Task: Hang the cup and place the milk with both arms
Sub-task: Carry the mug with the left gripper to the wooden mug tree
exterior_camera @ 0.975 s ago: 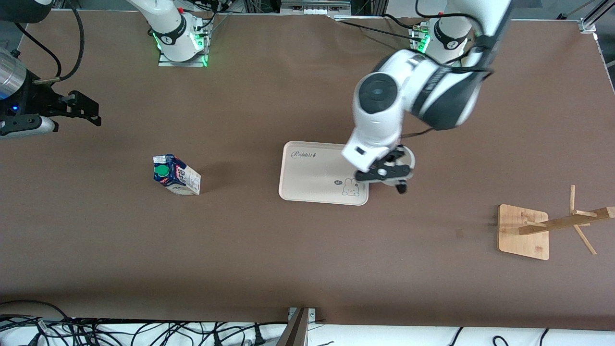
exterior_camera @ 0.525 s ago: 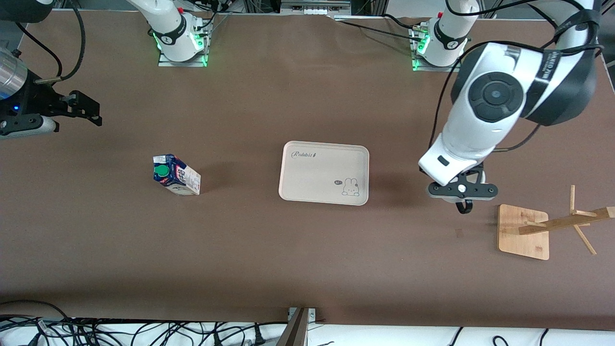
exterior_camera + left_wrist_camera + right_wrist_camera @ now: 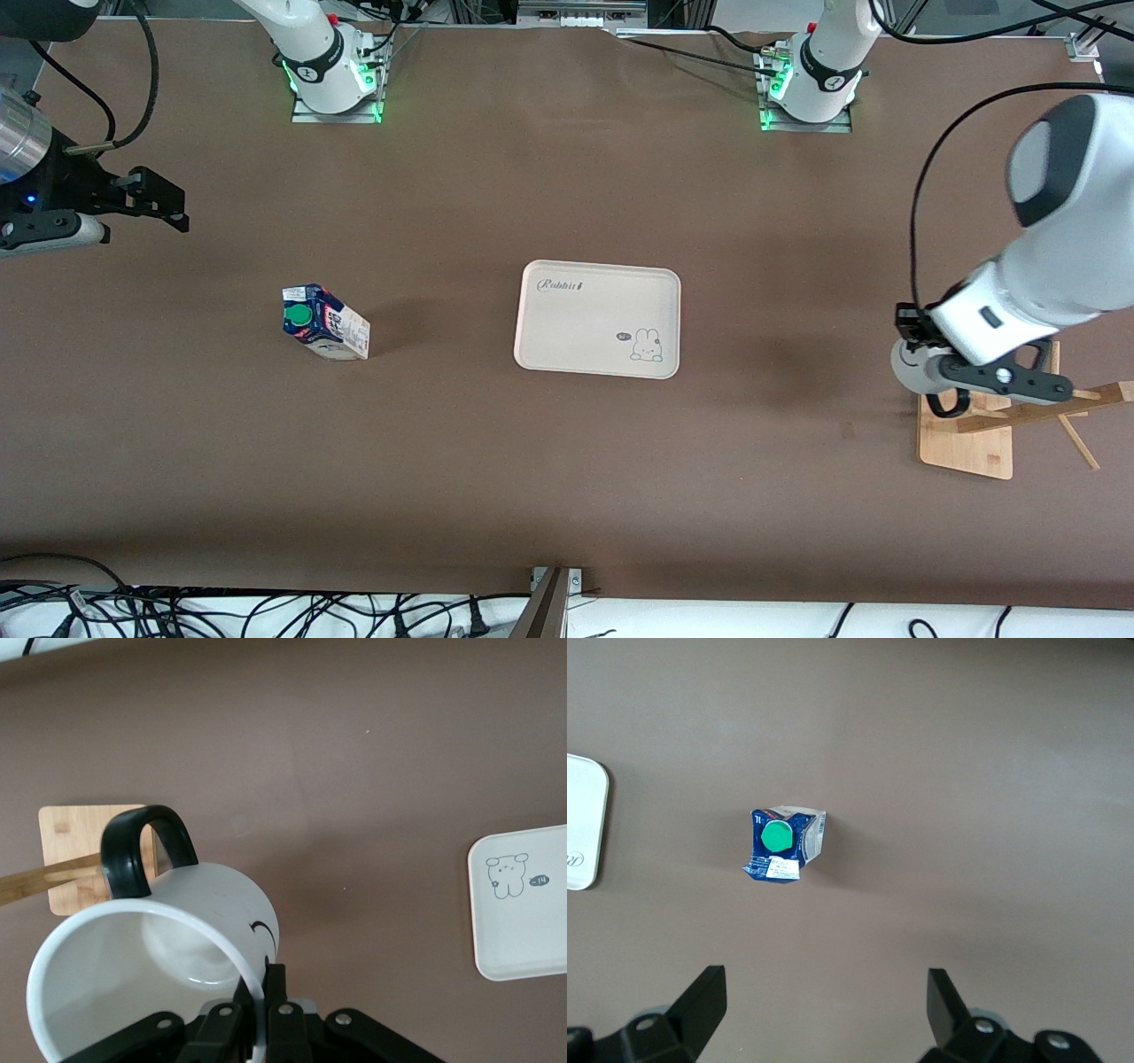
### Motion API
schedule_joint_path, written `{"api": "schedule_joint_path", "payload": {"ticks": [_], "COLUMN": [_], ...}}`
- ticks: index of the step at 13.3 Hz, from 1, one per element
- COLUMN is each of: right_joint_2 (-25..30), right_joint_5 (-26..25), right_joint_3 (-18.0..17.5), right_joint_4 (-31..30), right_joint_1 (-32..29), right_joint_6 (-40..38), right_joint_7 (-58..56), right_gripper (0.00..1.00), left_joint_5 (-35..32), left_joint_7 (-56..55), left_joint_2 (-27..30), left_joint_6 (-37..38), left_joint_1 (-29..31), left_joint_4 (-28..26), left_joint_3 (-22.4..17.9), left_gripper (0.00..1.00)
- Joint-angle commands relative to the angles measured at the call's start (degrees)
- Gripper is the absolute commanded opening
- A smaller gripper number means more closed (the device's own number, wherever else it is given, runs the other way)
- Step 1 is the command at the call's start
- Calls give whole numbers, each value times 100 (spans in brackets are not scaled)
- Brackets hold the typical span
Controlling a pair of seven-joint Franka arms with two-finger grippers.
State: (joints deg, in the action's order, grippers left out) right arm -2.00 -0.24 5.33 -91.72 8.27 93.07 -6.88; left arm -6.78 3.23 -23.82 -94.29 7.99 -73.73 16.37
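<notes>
My left gripper (image 3: 941,379) is shut on the rim of the cup (image 3: 912,370), a white mug with a black handle. It holds the cup tipped in the air over the edge of the wooden rack's base (image 3: 966,434). In the left wrist view the fingers (image 3: 276,985) pinch the cup (image 3: 213,904) wall, and the handle (image 3: 133,850) lies over the rack base (image 3: 75,859). The milk (image 3: 324,322) stands on the table toward the right arm's end; the right wrist view shows its green cap (image 3: 777,835). My right gripper (image 3: 164,206) is open and empty, waiting high over that end.
A cream tray (image 3: 567,310) with a rabbit print lies mid-table between milk and rack, and shows in the left wrist view (image 3: 532,939) and the right wrist view (image 3: 585,842). The rack's pole and pegs (image 3: 1050,409) stick out over its base.
My left arm has carried the cup from the tray's edge across to the rack at the left arm's end. The right arm and the milk have not moved.
</notes>
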Motion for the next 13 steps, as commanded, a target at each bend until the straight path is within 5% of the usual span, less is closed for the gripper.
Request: {"api": "schedule_joint_path", "payload": {"ticks": [1, 13], "right_joint_2": [-28, -37], "right_joint_5": [-20, -3], "right_joint_3": [-49, -14], "right_joint_4": [120, 111], "right_joint_1": [0, -36], "right_joint_6": [-52, -61], "right_joint_7": [29, 29], "right_gripper": [100, 100], "left_joint_5": [177, 344], "left_joint_7": [379, 1680], "left_joint_2": [17, -202], "left_joint_6": [331, 490], "left_joint_1": [343, 1231], "left_joint_4": [287, 429], "left_joint_3": [60, 16], "left_gripper": [0, 0]}}
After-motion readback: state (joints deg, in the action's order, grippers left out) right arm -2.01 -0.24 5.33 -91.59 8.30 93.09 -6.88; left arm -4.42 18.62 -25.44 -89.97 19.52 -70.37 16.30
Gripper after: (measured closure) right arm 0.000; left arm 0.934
